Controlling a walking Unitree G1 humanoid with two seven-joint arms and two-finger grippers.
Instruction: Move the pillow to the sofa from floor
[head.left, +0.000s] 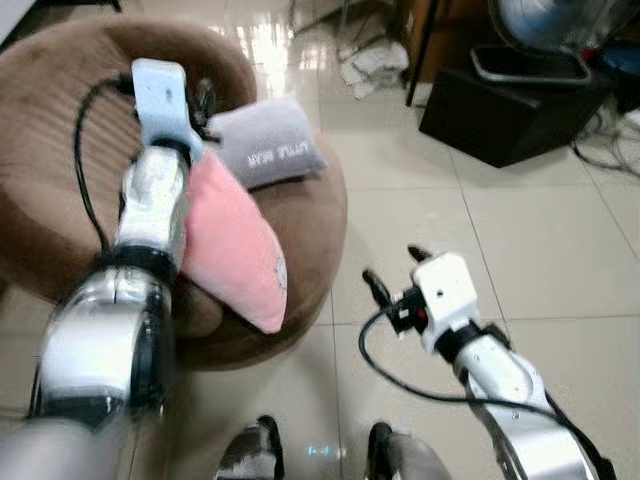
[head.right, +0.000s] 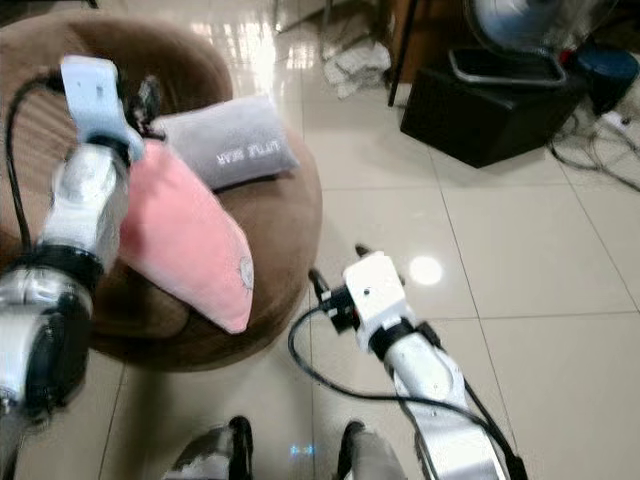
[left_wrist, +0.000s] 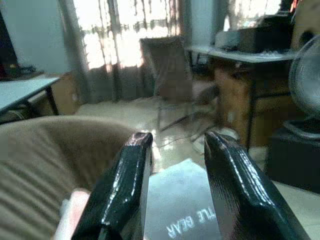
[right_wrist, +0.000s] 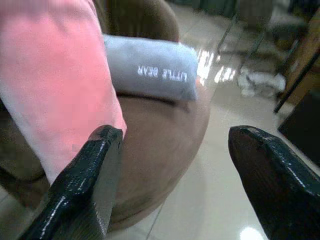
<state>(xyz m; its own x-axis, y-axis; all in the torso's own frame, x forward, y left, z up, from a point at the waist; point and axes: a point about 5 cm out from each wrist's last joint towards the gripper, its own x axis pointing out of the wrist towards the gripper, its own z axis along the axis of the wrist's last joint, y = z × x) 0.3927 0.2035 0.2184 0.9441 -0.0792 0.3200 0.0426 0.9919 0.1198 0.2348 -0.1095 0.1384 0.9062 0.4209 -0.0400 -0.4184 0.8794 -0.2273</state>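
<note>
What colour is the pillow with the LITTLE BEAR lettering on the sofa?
Grey with white lettering; the pillow shows best in the right wrist view.

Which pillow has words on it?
The grey pillow, lying at the back of the brown sofa. White letters run along it; the pink pillow has no words.

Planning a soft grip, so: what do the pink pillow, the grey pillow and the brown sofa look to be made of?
Pink pillow: soft matte plush, seemingly fleece, sagging. Grey pillow: similar matte fabric with white printed lettering. Sofa: brown ribbed upholstery, probably corduroy or velour, given its faint lines.
</note>
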